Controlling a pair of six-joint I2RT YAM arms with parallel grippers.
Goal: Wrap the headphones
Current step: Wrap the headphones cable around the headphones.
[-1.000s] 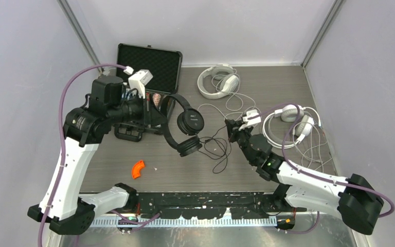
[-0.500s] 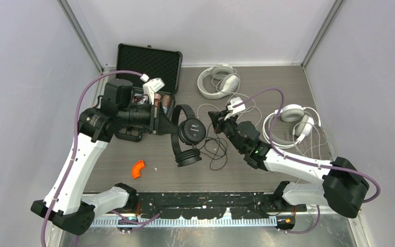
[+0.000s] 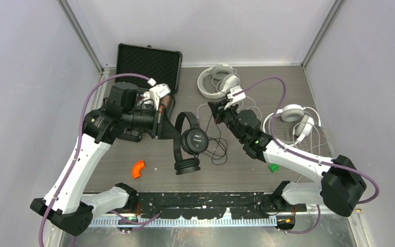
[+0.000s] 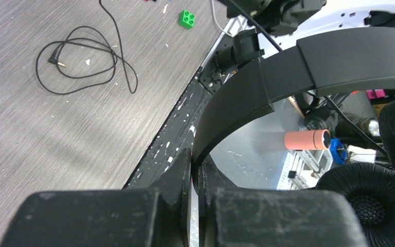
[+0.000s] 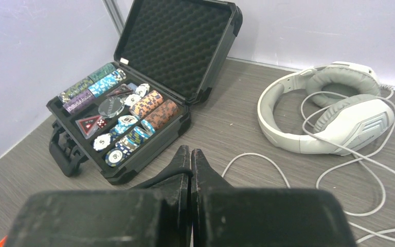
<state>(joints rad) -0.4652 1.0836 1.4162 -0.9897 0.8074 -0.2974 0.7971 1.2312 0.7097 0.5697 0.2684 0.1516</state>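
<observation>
Black headphones [image 3: 190, 141] hang, band clamped in L end effector [image 4: 195, 160]; R end effector [image 5: 191, 152] pinches cord [image 4: 115, 56], arm extended.

Passage lies beside the orange piece [image 3: 138, 169]; case [image 3: 149, 62], white headsets [image 3: 217, 81] and cords [image 3: 219, 152] crowd the back and right.

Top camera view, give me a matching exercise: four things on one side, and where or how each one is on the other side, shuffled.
Things:
1. black headphones
2. case
3. orange piece
4. green brick

Place or state:
A. lying front right
B. open, back left corner
C. gripped by the headband in the left hand
D. lying front left

Pairs: 1-C, 2-B, 3-D, 4-A
</observation>
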